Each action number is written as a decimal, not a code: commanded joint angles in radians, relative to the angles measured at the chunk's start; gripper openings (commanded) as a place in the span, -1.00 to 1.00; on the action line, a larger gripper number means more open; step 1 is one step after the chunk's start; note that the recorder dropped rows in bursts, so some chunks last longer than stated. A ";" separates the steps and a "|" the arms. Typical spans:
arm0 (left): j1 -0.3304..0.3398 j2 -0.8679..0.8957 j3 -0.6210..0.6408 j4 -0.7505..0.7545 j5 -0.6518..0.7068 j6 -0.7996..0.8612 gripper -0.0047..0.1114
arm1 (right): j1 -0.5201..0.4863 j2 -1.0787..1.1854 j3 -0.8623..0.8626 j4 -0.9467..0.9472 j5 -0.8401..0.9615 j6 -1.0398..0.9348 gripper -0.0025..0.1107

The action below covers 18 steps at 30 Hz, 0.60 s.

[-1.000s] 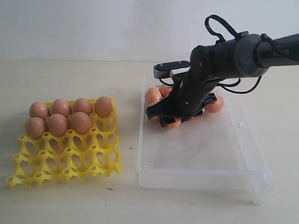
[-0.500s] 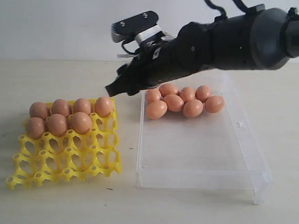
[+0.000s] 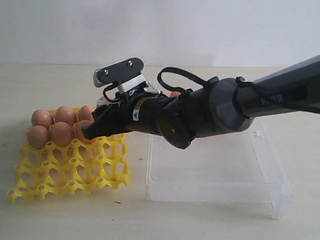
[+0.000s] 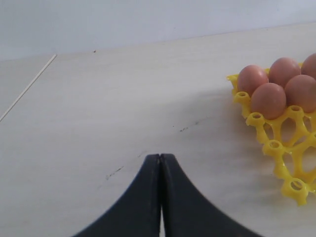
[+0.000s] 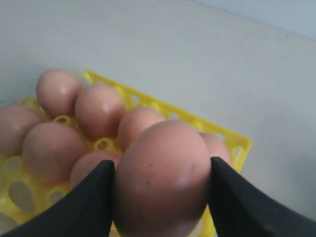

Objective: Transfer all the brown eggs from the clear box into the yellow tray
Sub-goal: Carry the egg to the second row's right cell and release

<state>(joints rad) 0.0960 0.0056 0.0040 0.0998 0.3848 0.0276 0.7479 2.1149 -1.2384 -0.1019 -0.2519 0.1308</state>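
Note:
My right gripper [image 5: 160,165] is shut on a brown egg [image 5: 163,177], one black finger on each side of it. It hangs just above the back right part of the yellow tray [image 3: 70,169], where several brown eggs [image 3: 61,133] fill the back cells. The right arm reaches leftward across the clear box [image 3: 216,178] and hides most of the eggs in it; only a bit of one [image 3: 175,94] peeks out behind it. My left gripper [image 4: 160,157] is shut and empty over bare table, beside a corner of the tray [image 4: 276,148].
The tray's front rows of cells [image 3: 64,182] are unfilled. The near half of the clear box has a bare floor [image 3: 212,161]. A pale tabletop [image 3: 143,222] surrounds both, with a plain wall behind.
The right arm rose out of the clear box with an egg and swung left to above the yellow tray. The tray and box have not moved.

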 commanded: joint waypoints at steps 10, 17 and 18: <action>-0.006 -0.006 -0.004 0.001 -0.008 -0.005 -0.92 | 0.000 0.072 0.003 -0.030 -0.075 0.029 -0.58; -0.006 -0.006 -0.004 0.001 -0.008 -0.005 -0.92 | 0.000 0.072 0.003 -0.030 -0.075 0.029 0.06; -0.006 -0.006 -0.004 0.001 -0.008 -0.005 -0.92 | 0.000 0.072 0.003 -0.030 -0.075 0.029 0.11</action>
<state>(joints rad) 0.0960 0.0056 0.0040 0.0998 0.3848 0.0276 0.7479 2.1856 -1.2384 -0.1265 -0.3039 0.1624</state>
